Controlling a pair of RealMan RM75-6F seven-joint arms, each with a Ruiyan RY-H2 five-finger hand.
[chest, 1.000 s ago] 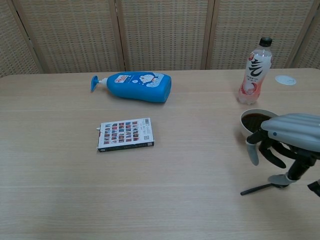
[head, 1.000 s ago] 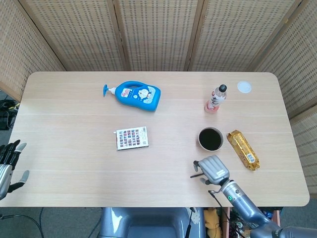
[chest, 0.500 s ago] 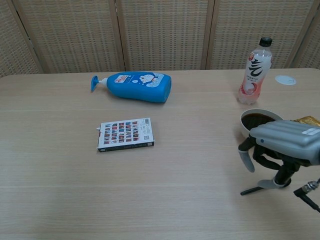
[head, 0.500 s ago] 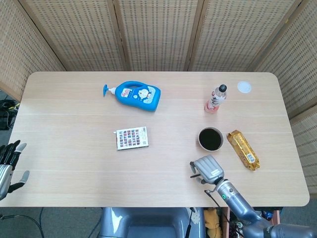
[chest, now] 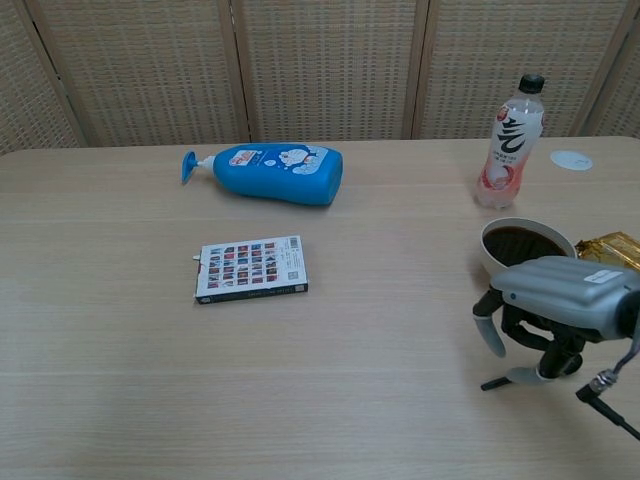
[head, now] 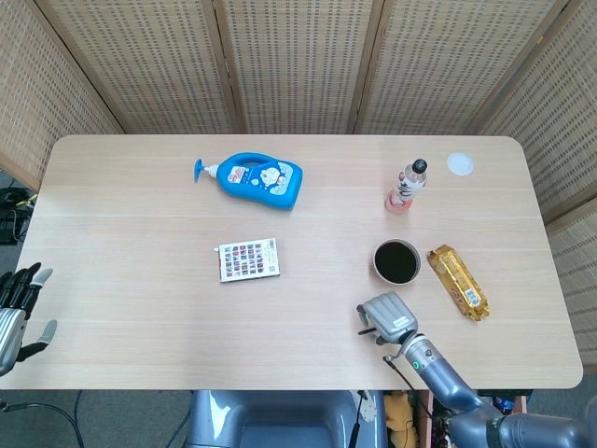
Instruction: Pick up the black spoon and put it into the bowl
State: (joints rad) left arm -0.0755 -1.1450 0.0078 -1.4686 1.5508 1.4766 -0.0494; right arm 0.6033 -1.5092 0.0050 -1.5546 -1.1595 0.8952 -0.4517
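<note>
Black spoon [chest: 508,379] lies on table [chest: 150,380], long axis left-right | right hand [chest: 552,305] directly above, fingers curled down round it (firm grasp: cannot tell) | bowl [chest: 516,243] just beyond | left hand [head: 17,308] far off, released.

The tabletop [head: 140,224] is showing pale matt wood grain; the blue bottle [head: 261,178] is looking like glossy plastic, and the snack packet [head: 457,281] is gleaming like foil.
</note>
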